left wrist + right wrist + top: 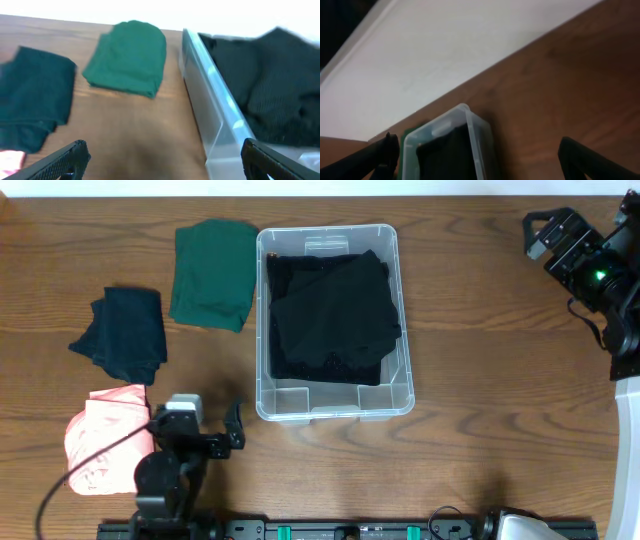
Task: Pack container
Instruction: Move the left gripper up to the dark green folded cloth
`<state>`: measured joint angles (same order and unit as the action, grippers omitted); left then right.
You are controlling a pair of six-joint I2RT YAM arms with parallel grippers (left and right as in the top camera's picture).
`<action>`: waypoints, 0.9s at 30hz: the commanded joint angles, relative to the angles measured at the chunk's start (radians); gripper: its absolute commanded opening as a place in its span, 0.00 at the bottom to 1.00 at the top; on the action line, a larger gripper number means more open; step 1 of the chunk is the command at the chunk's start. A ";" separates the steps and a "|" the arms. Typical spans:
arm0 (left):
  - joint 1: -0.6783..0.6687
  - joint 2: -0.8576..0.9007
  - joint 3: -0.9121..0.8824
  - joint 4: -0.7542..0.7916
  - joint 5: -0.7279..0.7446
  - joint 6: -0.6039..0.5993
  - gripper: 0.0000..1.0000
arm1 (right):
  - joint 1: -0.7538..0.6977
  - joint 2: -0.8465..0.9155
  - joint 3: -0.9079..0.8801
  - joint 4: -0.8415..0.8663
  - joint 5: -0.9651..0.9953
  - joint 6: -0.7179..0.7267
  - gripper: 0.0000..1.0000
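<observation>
The clear plastic container (333, 406) stands mid-table with a black garment (330, 315) lying inside it. It also shows in the left wrist view (220, 125) and the right wrist view (480, 145). A folded green garment (212, 275) lies just left of it, a dark navy one (125, 332) further left, and a pink one (100, 445) at the front left. My left gripper (205, 425) is open and empty, well above bare wood to the left of the container's front-left corner. My right gripper (555, 230) is open and empty, raised at the far right back.
The wooden table's back edge meets a white surface (445, 45). A black rail (350, 530) runs along the front edge. The left arm's cable (70, 480) crosses the pink garment.
</observation>
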<state>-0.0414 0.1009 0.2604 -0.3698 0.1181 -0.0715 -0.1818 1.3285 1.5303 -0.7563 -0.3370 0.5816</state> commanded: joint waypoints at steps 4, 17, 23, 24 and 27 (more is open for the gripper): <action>-0.001 0.254 0.348 -0.081 -0.121 -0.065 0.98 | -0.005 -0.013 0.003 -0.004 -0.007 0.009 0.99; 0.032 0.856 0.967 -0.595 -0.248 0.041 0.98 | -0.005 -0.013 0.003 -0.004 -0.007 0.009 0.99; 0.032 0.921 0.968 -0.684 -0.338 -0.045 0.98 | -0.005 -0.013 0.003 -0.004 -0.007 0.009 0.99; 0.033 0.932 0.968 -0.712 -0.374 -0.095 0.98 | -0.005 -0.013 0.003 -0.004 -0.007 0.009 0.99; 0.054 0.972 0.968 -0.806 -0.426 -0.182 0.98 | -0.005 -0.013 0.003 -0.004 -0.007 0.009 0.99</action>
<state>-0.0067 1.0420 1.2095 -1.1320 -0.2077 -0.1383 -0.1818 1.3281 1.5303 -0.7597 -0.3412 0.5850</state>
